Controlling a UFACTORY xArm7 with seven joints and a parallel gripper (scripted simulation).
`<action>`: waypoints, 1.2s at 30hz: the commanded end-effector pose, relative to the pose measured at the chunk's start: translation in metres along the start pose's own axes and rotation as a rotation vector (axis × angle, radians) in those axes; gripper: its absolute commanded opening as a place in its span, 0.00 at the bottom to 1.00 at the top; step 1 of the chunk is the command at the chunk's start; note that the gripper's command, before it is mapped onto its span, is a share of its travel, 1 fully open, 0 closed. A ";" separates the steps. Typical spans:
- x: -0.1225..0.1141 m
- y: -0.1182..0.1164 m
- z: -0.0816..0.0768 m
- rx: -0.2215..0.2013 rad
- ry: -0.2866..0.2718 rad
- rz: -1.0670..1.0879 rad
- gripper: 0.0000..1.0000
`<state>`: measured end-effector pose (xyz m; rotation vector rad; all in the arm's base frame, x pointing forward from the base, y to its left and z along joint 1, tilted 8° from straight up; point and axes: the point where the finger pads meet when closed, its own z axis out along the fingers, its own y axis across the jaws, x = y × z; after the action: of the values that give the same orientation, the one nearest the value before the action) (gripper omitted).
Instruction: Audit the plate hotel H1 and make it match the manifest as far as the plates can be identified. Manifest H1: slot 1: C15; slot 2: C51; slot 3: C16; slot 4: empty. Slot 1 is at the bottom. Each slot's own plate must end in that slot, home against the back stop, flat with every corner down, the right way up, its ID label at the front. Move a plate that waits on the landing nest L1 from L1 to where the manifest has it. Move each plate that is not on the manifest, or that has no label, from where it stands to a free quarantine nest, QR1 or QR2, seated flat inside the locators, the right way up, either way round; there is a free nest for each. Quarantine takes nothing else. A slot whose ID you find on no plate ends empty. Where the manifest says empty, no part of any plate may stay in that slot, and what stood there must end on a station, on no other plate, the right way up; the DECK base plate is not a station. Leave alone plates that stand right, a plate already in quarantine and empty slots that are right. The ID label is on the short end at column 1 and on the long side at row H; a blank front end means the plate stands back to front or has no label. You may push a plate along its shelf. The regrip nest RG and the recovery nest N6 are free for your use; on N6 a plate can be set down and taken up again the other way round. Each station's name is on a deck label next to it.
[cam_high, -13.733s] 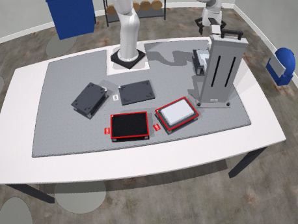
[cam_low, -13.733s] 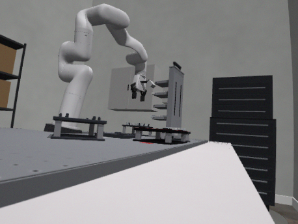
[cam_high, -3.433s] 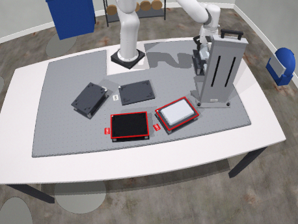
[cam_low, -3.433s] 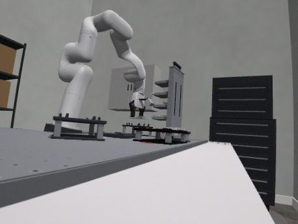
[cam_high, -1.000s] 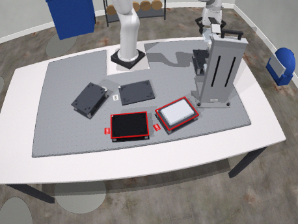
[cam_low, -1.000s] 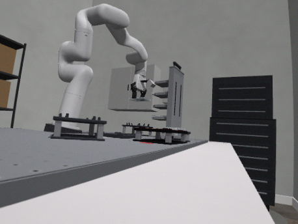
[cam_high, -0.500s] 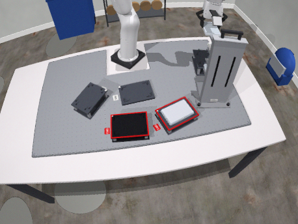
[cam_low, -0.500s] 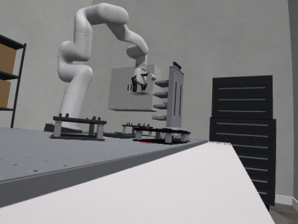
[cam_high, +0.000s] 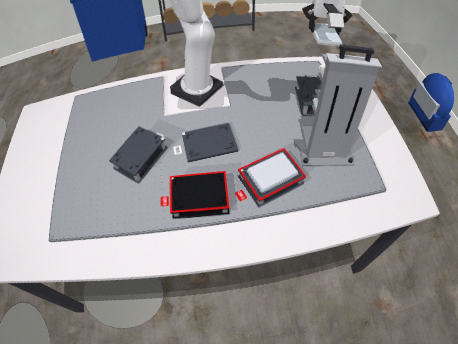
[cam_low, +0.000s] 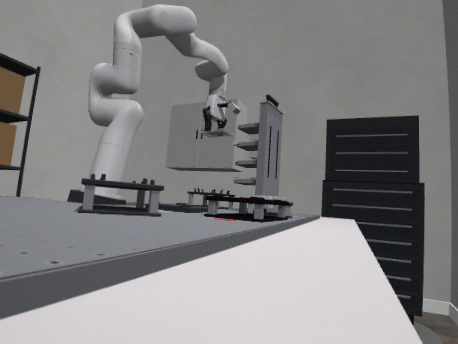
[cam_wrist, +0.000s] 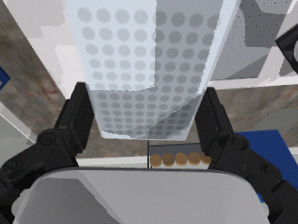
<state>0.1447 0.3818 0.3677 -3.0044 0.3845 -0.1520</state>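
Gripper (cam_wrist: 149, 117) clamped across the width of a white well plate (cam_wrist: 145, 60), carried high in the air.
Arm reaches up and over, wrist pointing down, beside the plate hotel's (cam_high: 345, 107) top, on its far side. Plate is pale, with a dotted well grid, and hangs level. Its long axis runs straight out from the jaws.

Matt pale plastic well plate (cam_wrist: 145, 70), matt black end effector (cam_wrist: 145, 125), smooth white table (cam_high: 300, 240), brushed grey metal plate hotel (cam_high: 345, 105)
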 end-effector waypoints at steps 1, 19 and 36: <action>0.000 -0.001 -0.016 0.004 0.000 0.000 0.00; 0.000 -0.001 -0.069 0.004 0.000 0.000 0.00; 0.000 -0.001 -0.119 0.004 0.000 0.000 0.00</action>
<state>0.1326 0.3717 0.4730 -3.0029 0.3842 -0.1522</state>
